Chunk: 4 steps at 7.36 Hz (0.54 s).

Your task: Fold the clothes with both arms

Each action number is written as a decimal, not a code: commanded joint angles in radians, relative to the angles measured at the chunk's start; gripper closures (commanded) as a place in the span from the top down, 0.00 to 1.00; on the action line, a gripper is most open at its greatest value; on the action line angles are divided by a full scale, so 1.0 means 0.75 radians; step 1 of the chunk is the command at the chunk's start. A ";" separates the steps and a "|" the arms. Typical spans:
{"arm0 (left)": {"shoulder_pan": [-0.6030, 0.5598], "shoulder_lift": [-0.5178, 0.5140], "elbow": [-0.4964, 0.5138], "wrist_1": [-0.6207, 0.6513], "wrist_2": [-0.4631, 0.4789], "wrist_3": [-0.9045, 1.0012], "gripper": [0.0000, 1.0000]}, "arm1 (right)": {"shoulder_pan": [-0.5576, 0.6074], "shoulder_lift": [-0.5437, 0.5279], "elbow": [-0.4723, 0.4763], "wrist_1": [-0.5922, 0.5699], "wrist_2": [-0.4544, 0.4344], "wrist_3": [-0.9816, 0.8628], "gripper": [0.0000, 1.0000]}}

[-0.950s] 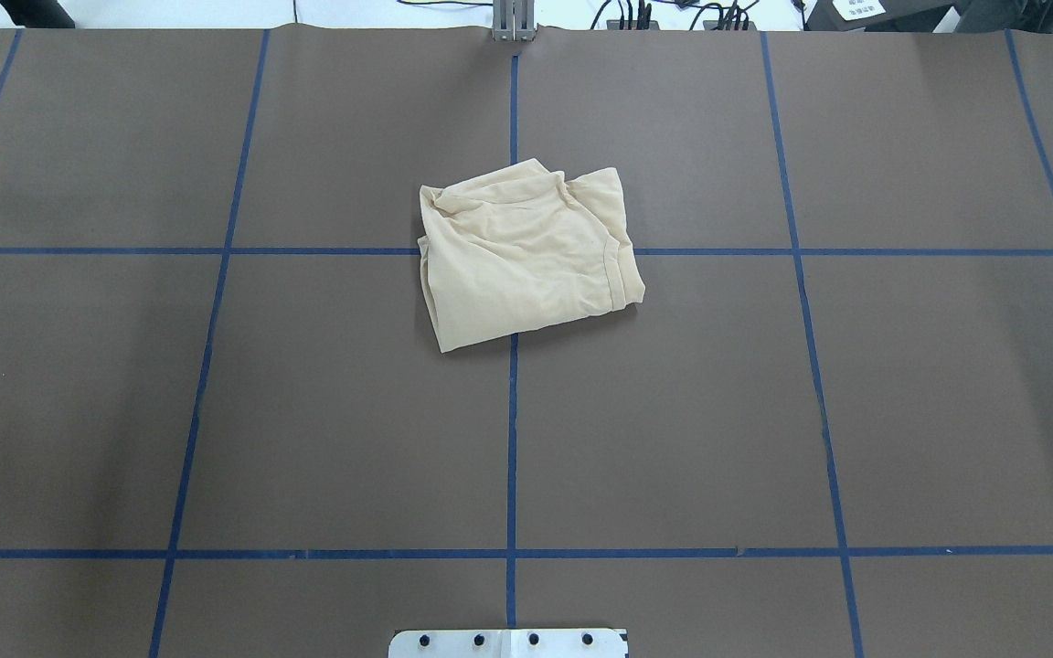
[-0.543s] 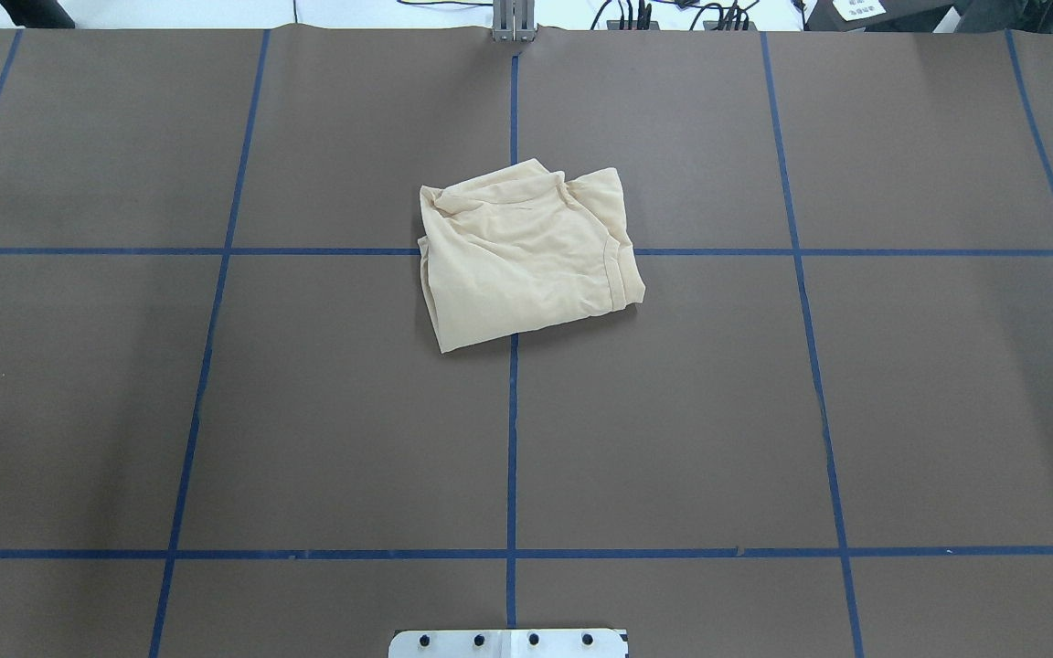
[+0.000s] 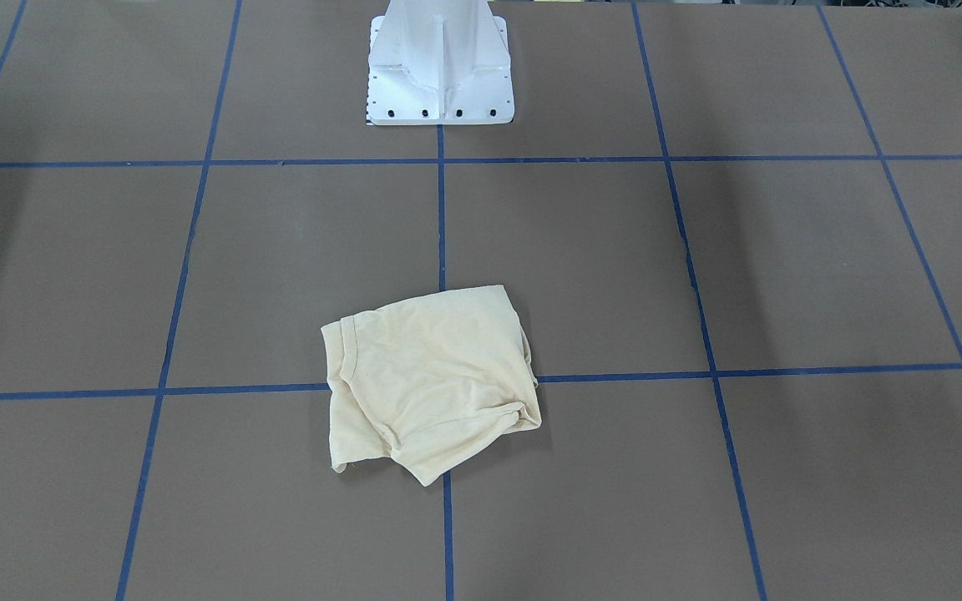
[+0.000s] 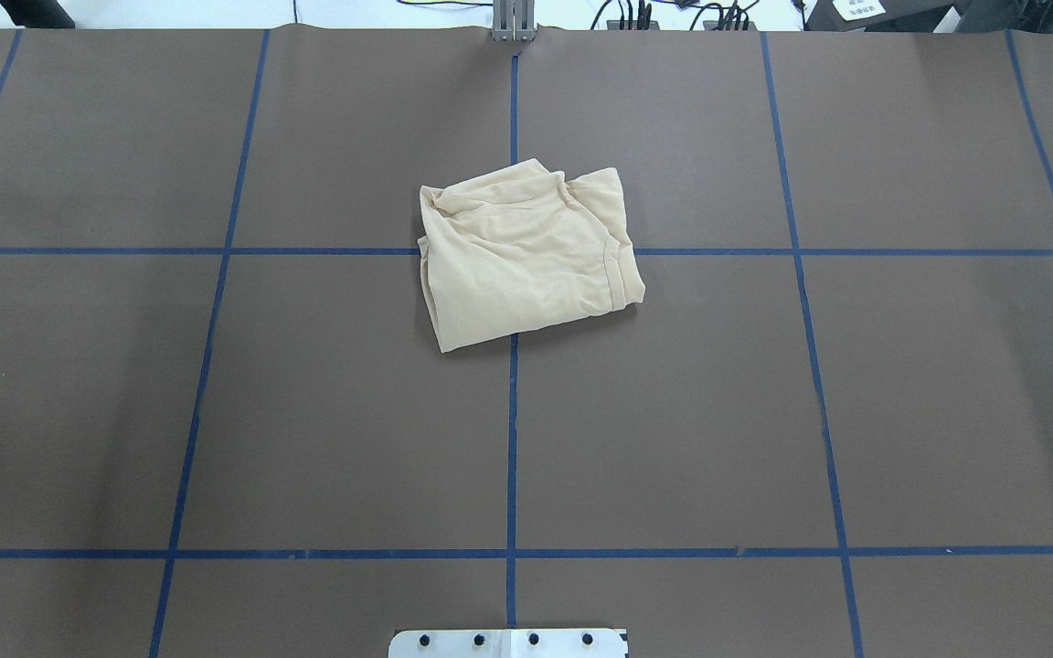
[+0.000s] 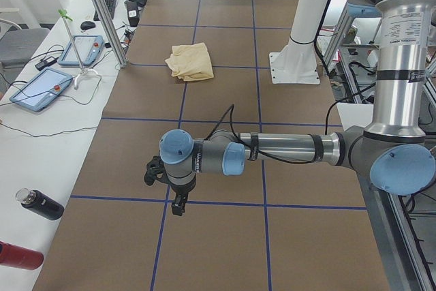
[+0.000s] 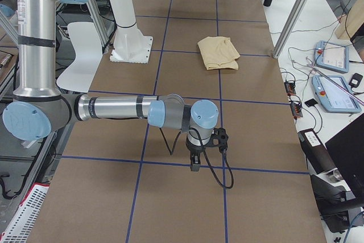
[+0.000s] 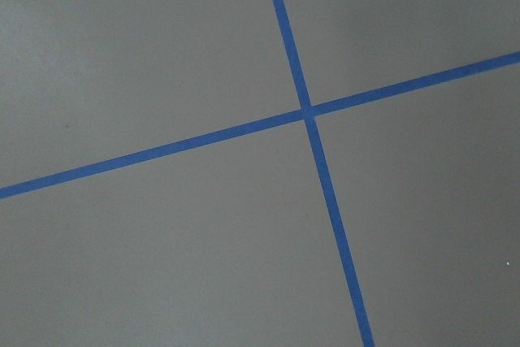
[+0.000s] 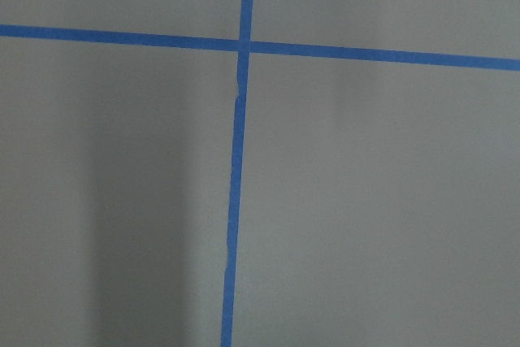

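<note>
The pale cream-yellow shirt (image 4: 526, 256) lies folded into a rumpled, roughly square bundle at the middle of the brown table, across a blue tape crossing. It also shows in the front view (image 3: 431, 384) and in both side views (image 5: 191, 61) (image 6: 218, 52). No print shows. My left gripper (image 5: 176, 206) hangs high over the table far from the shirt, near the table's left end. My right gripper (image 6: 193, 166) hangs likewise near the right end. I cannot tell whether either is open or shut. Both wrist views show only table and tape.
The white pedestal base (image 3: 439, 67) stands at the robot's side of the table. Blue tape lines (image 4: 512, 439) grid the brown surface. Teach pendants (image 5: 41, 90) and bottles (image 5: 41, 204) lie on the white bench beyond the far edge.
</note>
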 commanded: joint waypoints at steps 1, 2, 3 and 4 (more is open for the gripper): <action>0.002 -0.006 0.003 -0.015 -0.003 -0.159 1.00 | 0.000 0.000 0.000 0.000 0.003 0.005 1.00; 0.002 -0.001 0.003 -0.025 -0.003 -0.159 1.00 | 0.000 0.002 0.000 0.000 0.003 0.005 1.00; 0.002 -0.001 0.006 -0.026 -0.003 -0.159 1.00 | 0.000 0.002 -0.002 0.000 0.003 0.005 1.00; 0.000 -0.001 0.006 -0.028 -0.003 -0.159 1.00 | -0.004 0.002 -0.004 0.000 0.001 0.007 1.00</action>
